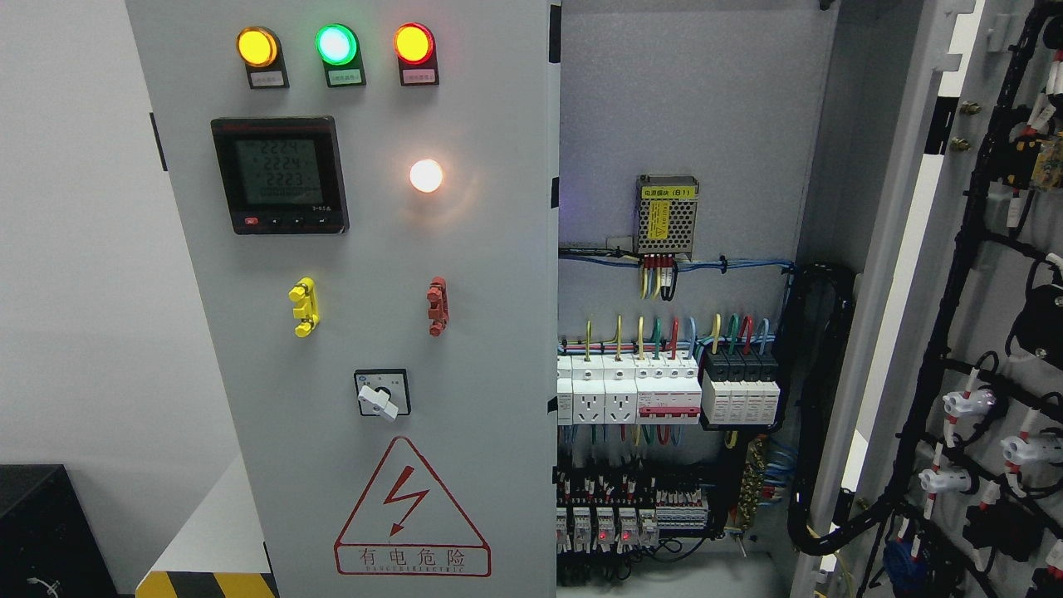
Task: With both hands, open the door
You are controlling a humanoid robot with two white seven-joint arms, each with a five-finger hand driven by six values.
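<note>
A grey electrical cabinet fills the head view. Its left door (349, 249) is closed and carries three lit lamps (335, 45), a digital meter (279, 174), a white glowing lamp (426, 175), a yellow knob (304, 306), a red knob (438, 306), a rotary switch (381, 395) and a red hazard triangle (412, 515). The right door (996, 332) is swung wide open at the picture's right, its inner face showing black cable looms. Neither of my hands or arms shows anywhere.
Inside the open half sit a power supply (667, 218), a row of breakers and sockets (664, 390), and relays (614, 523) low down. A black box (41, 531) stands at the lower left. A yellow-black striped base edge (208, 584) runs beneath the cabinet.
</note>
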